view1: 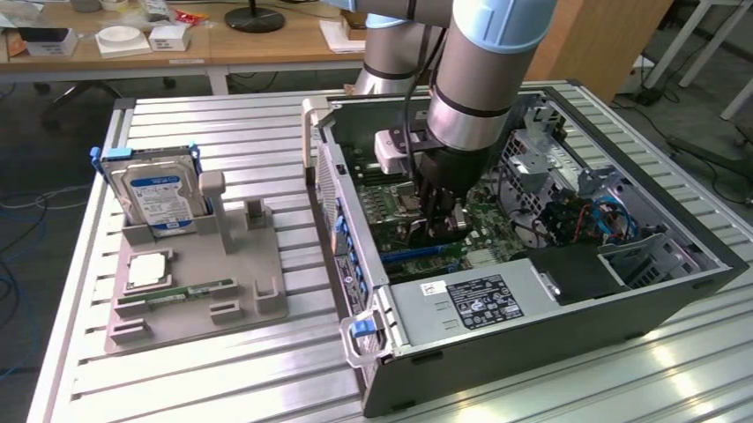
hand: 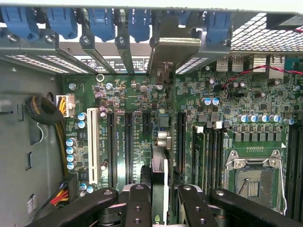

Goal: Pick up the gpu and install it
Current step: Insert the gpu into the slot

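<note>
We note pincer (hand: 161, 208) partly closed, fingers clamping gpu (hand: 160, 165) edge-on from both sides. Gpu upright inside computer case (view1: 530, 344), just above motherboard (hand: 137, 99), between long black slots (hand: 129, 142); silvery bracket (hand: 176, 49) at case's rear opening. We cannot tell whether connector edge is seated. Risks, our judgement: slight tilt or offset lands edge beside slot, scraping board components; bracket snagging rear frame cocks card; hard push slips card in grip.

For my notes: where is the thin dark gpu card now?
In the wrist view, the gpu sits edge-on in the gripper, over the green motherboard inside the open computer case.
</note>
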`<state>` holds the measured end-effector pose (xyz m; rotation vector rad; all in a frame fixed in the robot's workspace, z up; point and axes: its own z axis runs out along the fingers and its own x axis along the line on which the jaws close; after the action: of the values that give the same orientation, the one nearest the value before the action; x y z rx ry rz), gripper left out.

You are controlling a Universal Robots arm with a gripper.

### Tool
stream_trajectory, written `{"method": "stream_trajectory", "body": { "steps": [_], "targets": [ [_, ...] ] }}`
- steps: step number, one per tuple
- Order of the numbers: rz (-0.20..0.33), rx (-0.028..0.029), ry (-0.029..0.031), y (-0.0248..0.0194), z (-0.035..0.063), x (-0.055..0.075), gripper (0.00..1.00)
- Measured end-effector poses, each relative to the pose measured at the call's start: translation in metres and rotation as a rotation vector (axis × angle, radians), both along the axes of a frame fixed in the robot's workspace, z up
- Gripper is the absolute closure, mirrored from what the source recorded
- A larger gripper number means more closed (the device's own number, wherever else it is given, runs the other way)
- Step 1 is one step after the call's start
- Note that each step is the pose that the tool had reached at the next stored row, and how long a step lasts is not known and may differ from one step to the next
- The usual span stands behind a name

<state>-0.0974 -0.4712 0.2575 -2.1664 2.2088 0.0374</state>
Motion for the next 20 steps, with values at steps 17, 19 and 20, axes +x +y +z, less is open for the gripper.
{"method": "stream_trajectory", "body": {
  "steps": [17, 19, 20],
  "targets": [
    [0.000, 0.0001, 0.0001, 0.0000, -0.0021, 0.0000, 0.74],
    [0.000, 0.0001, 0.0001, 0.0000, -0.0023, 0.0001, 0.74],
    [0.000, 0.0001, 0.0001, 0.0000, -0.0023, 0.0003, 0.74]
  ]
}}
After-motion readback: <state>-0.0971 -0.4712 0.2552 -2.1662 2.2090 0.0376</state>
